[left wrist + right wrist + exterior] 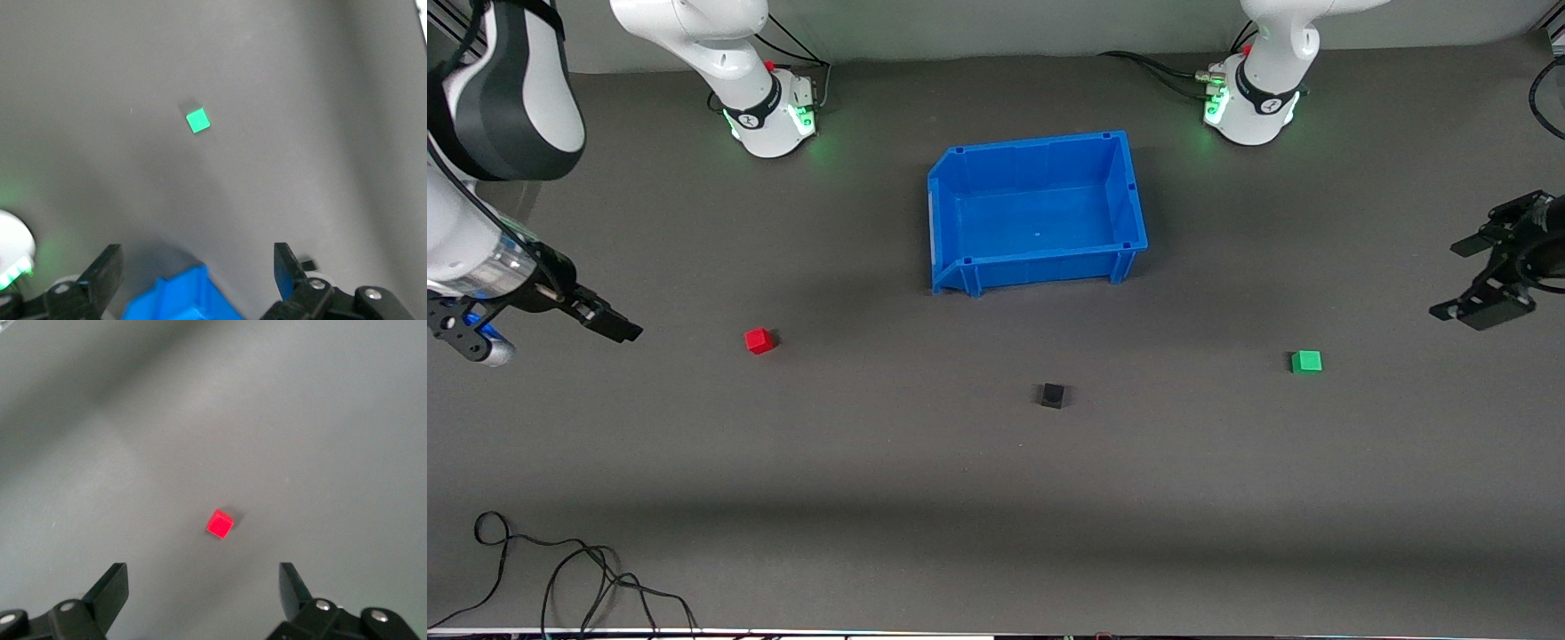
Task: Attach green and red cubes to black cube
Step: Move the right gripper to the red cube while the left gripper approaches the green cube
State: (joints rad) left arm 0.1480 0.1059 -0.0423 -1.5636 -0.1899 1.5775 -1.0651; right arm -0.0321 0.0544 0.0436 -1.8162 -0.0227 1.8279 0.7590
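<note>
The red cube [758,340] lies toward the right arm's end of the table and shows in the right wrist view [220,524]. The black cube [1053,395] sits mid-table, nearer the front camera than the bin. The green cube [1306,361] lies toward the left arm's end and shows in the left wrist view [197,121]. All three stand apart. My right gripper [605,322] [203,587] is open and empty, up over the table short of the red cube. My left gripper [1467,280] is open and empty over the table's edge near the green cube [198,267].
An empty blue bin [1040,267] stands mid-table between the arm bases and the cubes; a corner of it shows in the left wrist view [180,300]. A loose black cable [560,569] lies at the table's front corner on the right arm's end.
</note>
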